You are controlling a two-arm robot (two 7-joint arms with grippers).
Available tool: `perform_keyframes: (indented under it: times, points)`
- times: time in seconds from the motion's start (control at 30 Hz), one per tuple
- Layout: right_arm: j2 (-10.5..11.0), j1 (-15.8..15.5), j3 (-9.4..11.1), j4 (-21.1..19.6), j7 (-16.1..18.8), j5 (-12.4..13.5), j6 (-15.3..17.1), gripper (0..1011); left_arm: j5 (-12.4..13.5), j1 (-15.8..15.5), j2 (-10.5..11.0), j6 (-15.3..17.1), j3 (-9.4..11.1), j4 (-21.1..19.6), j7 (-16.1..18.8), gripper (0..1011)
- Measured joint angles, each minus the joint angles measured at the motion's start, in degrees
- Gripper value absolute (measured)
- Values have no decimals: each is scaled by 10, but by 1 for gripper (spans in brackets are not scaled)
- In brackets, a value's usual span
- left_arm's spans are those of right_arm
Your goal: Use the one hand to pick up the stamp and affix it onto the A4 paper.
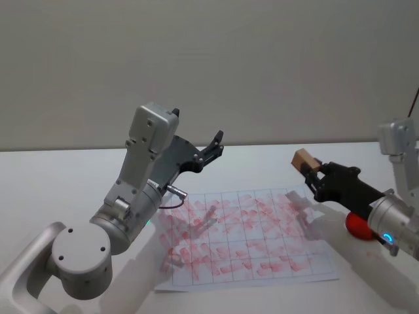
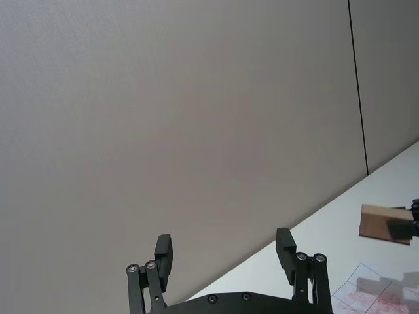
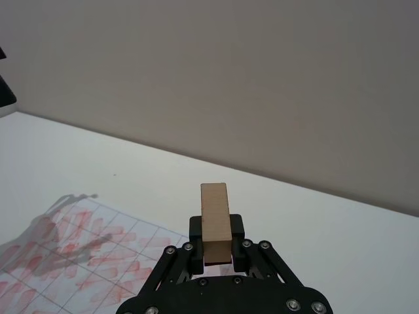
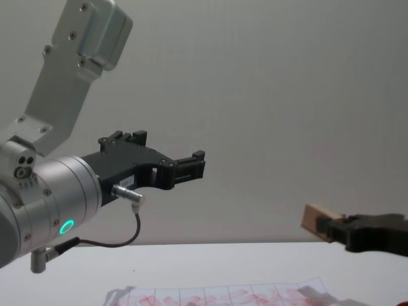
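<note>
Head view down onto paper [image 1: 249,239], chest low across it, wrist views facing wall [image 2: 196,98]

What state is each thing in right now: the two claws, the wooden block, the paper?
Right gripper: shut on the stamp, up off the table.
Stamp: gripped, held in the air.
Left gripper: open, empty, high above the table.
A4 paper: lying on the table, covered in red stamp marks.

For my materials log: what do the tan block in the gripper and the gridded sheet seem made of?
The small light-brown squared block, held in the right gripper: likely unfinished wood, matte, pale. The white gridded sheet: apparently thin paper, red ink blotches. The left gripper hangs open, raised.
</note>
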Motion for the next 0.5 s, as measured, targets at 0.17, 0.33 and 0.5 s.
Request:
perform_keyframes:
  times: [0.17,0.33,0.5]
  points:
    - [-8,16,-7,24,22,-4,17,216,0,0,0,0,0,0,0,1001]
    - [-12,27,-13,44,40,-17,31,216,0,0,0,0,0,0,0,1001]
    - [-13,30,-17,53,49,-30,43,216,0,0,0,0,0,0,0,1001]
